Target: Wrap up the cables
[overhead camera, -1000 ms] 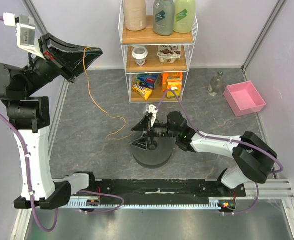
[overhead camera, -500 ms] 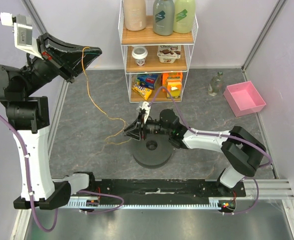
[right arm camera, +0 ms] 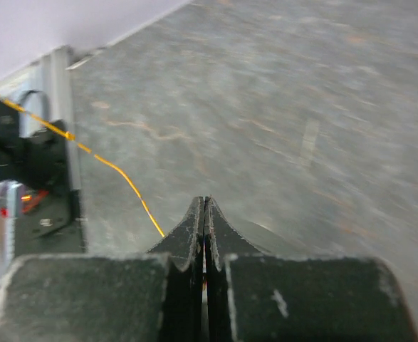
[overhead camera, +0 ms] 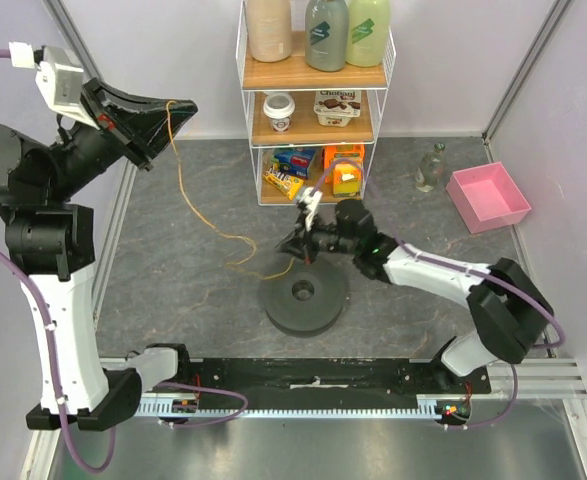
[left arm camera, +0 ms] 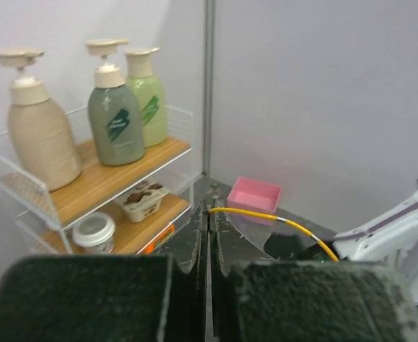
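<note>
The cable is a hair-thin yellow-orange wire. It hangs from my raised left gripper at the upper left, then runs down through the air to my right gripper, which holds it above the dark grey round spool. In the left wrist view the left gripper is shut on the cable, which leaves its tips to the right. My right gripper hovers at the spool's far edge. In the right wrist view the right gripper is shut, the cable slips behind its left finger, and a sliver of orange shows between the jaws.
A white wire rack with pump bottles, tubs and snack packs stands at the back centre. A pink bin and a small clear bottle sit at the back right. A black rail lines the near edge.
The right gripper went from wide open to shut. It swung left off the spool, then moved to its far edge. The left arm shifted only slightly, still holding the wire.
</note>
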Controlling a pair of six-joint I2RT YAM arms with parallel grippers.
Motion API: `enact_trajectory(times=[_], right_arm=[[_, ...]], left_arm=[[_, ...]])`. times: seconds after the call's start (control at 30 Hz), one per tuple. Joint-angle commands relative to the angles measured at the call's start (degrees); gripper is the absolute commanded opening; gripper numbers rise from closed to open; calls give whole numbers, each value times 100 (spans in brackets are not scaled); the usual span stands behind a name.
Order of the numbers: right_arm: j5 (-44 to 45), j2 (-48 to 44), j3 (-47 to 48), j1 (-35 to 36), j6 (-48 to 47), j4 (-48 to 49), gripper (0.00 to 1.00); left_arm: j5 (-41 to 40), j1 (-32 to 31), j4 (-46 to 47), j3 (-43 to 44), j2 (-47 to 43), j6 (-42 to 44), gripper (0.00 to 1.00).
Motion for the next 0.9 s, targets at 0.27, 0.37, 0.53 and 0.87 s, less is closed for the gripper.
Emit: enact_trajectory(times=[0.27,0.37,0.53,0.87], right_arm=[[326,-1231,469,-3063,-2103,-2649,0],[256,-1240,531,-3785,-2480,-2905,0],[185,-1135,514,-4551,-2990,-3108,0],[317,-625,373,-5772,-3966,-3222,0]], left_arm=[[-2854,31,-1974,-1583,-225,4120,2],[-3338,31,-1965,-2066,-173,4613,2],[-4104,31,-1841,-2735,99,5052,2],[-4306,40,-1508,-3746,618,4816,2]])
